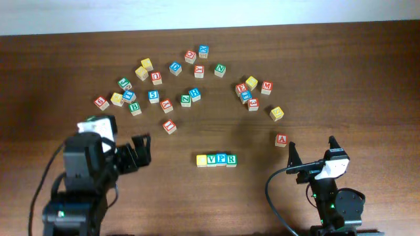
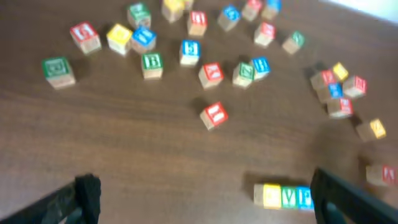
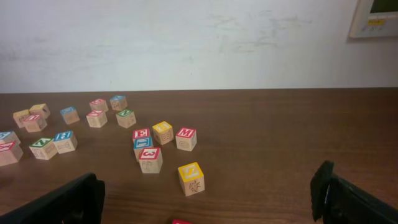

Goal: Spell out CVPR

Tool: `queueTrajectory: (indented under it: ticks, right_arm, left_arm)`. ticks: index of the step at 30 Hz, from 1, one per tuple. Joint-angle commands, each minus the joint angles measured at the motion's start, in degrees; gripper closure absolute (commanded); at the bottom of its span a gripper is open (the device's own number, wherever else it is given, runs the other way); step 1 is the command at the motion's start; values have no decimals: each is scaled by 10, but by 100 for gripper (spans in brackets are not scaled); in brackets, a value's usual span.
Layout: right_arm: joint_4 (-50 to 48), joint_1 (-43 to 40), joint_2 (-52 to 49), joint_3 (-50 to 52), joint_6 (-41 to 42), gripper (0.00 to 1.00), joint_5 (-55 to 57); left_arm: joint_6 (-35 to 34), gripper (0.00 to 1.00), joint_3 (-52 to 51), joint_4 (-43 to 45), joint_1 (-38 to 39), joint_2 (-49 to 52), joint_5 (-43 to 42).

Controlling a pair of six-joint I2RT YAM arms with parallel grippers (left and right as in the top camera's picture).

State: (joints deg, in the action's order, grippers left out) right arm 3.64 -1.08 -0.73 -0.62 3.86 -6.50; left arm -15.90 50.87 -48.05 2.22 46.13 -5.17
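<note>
overhead: you've got cvpr sitting as one tight row near the front middle of the table: yellow c, green v, blue p, green r, touching side to side and reading left to right.
left gripper: fingers spread wide, nothing in them, off to the left of the row and apart from it.
right gripper: same deal, wide and empty, well to the right of the row.
step: looks to me like the word's done, so it's really just check it and stay clear.
how to do it well: lift before you swing either arm, don't sweep low across the row. also watch the red a cube, it's close to the right gripper's fingers.
left wrist: blurry, and you only get the c, v, p end. the r end is hidden behind one of its own fingers.
right wrist: no row at all, just loose cubes and the wall. trust overhead for the spelling.
</note>
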Motion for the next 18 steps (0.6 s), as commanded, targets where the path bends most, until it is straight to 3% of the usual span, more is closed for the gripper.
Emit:
queueTrajectory:
  ticks: [1,4,5,6,8,14,18]
  right_arm:
    - [4,-1,5,3,-4,2,1]
    - [4,-1,5,3,-4,2,1]
    - [4,-1,5,3,-4,2,1]
    - [4,-1,5,3,-4,2,1]
    - [4,-1,5,3,-4,1,1]
    - [4,-1,5,3,-4,2,1]
    - [4,-1,5,3,-4,2,1]
  left_arm:
    - [39,1,-118,122,-3,-96,-54]
    - [45,1,-269,274,-3,-225,-90]
    - [90,1,-336,344,-3,-284,-96]
    - [128,1,-369,373,-3,-316,-113]
    - [139,1,-414,422,-5,-357,-113]
    - [138,1,-504,467,-44,-457,-94]
    - [138,1,-504,446,-45,-459,-61]
